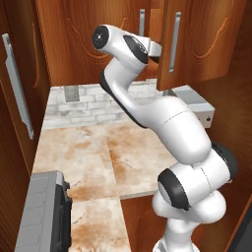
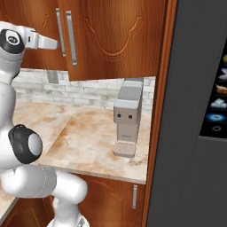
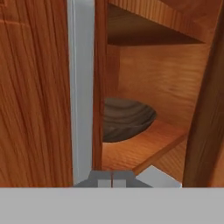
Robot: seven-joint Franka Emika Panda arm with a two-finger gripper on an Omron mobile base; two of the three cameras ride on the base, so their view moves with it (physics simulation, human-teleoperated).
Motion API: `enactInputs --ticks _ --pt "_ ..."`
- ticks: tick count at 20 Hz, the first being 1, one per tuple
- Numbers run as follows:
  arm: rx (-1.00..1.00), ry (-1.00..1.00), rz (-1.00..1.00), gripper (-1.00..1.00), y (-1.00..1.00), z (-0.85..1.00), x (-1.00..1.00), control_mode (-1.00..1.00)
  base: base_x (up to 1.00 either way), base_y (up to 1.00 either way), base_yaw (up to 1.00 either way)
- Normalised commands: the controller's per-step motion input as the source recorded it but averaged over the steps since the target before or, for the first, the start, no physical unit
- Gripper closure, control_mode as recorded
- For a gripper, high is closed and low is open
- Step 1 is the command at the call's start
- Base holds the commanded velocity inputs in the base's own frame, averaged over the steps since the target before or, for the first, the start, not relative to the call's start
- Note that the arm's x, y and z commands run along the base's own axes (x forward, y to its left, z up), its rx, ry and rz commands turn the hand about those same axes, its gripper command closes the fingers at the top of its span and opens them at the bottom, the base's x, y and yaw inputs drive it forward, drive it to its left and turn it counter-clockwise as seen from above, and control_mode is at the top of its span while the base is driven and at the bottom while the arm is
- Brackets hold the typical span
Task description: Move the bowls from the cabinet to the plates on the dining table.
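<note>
A dark brown bowl (image 3: 127,118) sits upright on the wooden shelf (image 3: 148,144) inside the reddish-brown cabinet (image 1: 211,39). I see it through a gap between the doors. My gripper (image 3: 112,180) is shut with nothing in it. It is held close in front of that gap, just right of a long silver bar handle (image 3: 81,87). The bowl lies further in, apart from the fingertips. In the right base view my hand (image 2: 44,42) reaches up beside the cabinet's (image 2: 119,40) two handles. The plates and the dining table are out of view.
Below the cabinet lies a seamed marble counter (image 1: 88,152) backed by white brick. A grey coffee machine (image 2: 127,115) stands at its right end. A tall dark appliance (image 2: 195,111) fills the right side. A dark grey unit (image 1: 44,216) sits at the lower left.
</note>
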Motion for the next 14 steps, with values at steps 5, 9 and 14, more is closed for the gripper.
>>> enactInputs --ticks 5,9,14 --pt "-0.02 0.00 -0.06 1.00 0.00 0.00 0.23 -1.00 0.00 0.00 0.00" --pt "-0.01 0.00 -0.05 1.00 -0.01 0.00 0.16 -1.00 0.00 0.00 0.00" --pt "-0.01 0.00 -0.03 1.00 -0.08 -0.01 0.14 -1.00 0.00 0.00 0.00"
